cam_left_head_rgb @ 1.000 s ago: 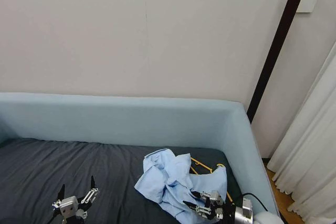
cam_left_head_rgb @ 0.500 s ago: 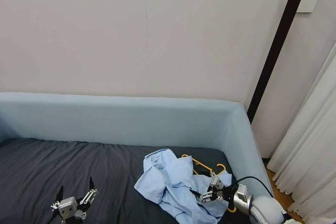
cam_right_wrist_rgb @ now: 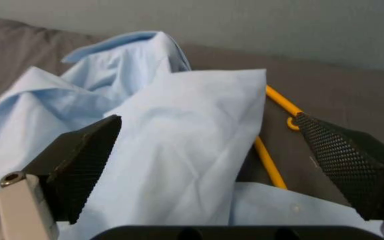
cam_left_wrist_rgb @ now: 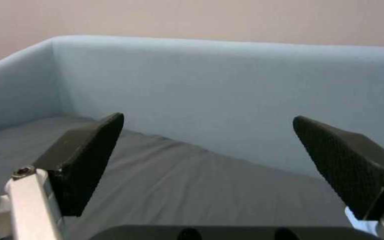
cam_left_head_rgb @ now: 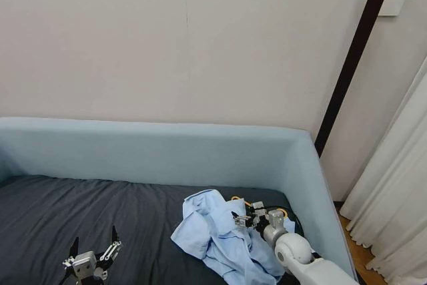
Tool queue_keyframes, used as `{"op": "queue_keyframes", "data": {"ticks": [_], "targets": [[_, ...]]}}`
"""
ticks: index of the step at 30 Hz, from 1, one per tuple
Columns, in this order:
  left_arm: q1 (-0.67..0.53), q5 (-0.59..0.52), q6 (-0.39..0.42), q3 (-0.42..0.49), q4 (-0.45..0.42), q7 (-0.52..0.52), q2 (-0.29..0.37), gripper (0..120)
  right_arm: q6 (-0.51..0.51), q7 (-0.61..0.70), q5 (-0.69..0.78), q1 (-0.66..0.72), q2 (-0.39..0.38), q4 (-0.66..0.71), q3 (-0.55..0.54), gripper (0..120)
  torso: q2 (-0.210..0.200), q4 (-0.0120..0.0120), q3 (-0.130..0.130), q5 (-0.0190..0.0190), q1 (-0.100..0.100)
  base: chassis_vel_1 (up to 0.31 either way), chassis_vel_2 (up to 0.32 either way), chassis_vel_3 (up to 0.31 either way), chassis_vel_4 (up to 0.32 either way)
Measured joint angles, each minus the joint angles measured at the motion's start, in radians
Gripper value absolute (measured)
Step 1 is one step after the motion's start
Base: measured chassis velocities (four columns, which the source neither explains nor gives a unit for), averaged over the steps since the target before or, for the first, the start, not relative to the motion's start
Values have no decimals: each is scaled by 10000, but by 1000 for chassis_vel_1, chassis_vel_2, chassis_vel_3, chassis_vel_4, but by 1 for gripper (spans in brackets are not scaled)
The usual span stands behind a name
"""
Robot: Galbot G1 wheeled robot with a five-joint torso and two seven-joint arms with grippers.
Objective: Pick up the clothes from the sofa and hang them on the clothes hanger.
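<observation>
A crumpled light blue shirt (cam_left_head_rgb: 213,231) lies on the dark grey sofa seat (cam_left_head_rgb: 80,211), near the right armrest. A yellow hanger (cam_left_head_rgb: 241,202) pokes out from under its far side. My right gripper (cam_left_head_rgb: 244,219) hovers open over the shirt's right part, close to the hanger. In the right wrist view the shirt (cam_right_wrist_rgb: 145,135) spreads between the wide-apart fingers (cam_right_wrist_rgb: 78,162), with the yellow hanger (cam_right_wrist_rgb: 275,125) beside it. My left gripper (cam_left_head_rgb: 91,253) stands open low over the seat at the front left, nothing between its fingers (cam_left_wrist_rgb: 85,155).
The pale blue sofa back (cam_left_head_rgb: 153,151) and right armrest (cam_left_head_rgb: 313,198) wall in the seat. A dark upright pole (cam_left_head_rgb: 350,58) rises behind the armrest. White curtains (cam_left_head_rgb: 393,218) hang at the right.
My right gripper has moved away from me across the shirt, from its near edge to its far right part by the hanger. The left gripper has barely shifted.
</observation>
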Motion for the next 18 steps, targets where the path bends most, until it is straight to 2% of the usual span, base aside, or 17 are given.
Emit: {"op": "queue_keyframes", "data": {"ticks": [6, 10, 11, 14, 16, 18], "targets": [[-64, -1, 19, 5, 48, -4, 25, 100, -153, -167, -195, 63, 372, -703, 205, 100, 0, -3, 0, -1, 1, 0, 0, 0, 0], [-128, 43, 38, 51, 128, 0, -51, 100, 74, -1190, -1159, -9, 818, -1617, 527, 85, 0, -1, 0, 1, 0, 0, 0, 0, 0], [-128, 43, 38, 51, 128, 0, -51, 100, 74, -1190, -1159, -9, 818, -1617, 527, 85, 0, -1, 0, 1, 0, 0, 0, 0, 0], [-126, 64, 43, 52, 124, 0, -66, 100, 191, -1565, -1371, -196, 900, -1670, 589, 70, 0, -1, -1, 0, 0, 0, 0, 0, 0], [-122, 65, 43, 43, 114, 0, -67, 100, 325, -1705, -1433, -262, 913, -1673, 601, 67, 0, -1, 0, 1, 0, 0, 0, 0, 0], [-115, 67, 44, 35, 92, 0, -79, 100, 873, -2020, -1544, -359, 937, -1721, 604, 57, 1, -1, -1, 1, 0, 0, 0, 0, 0]]}}
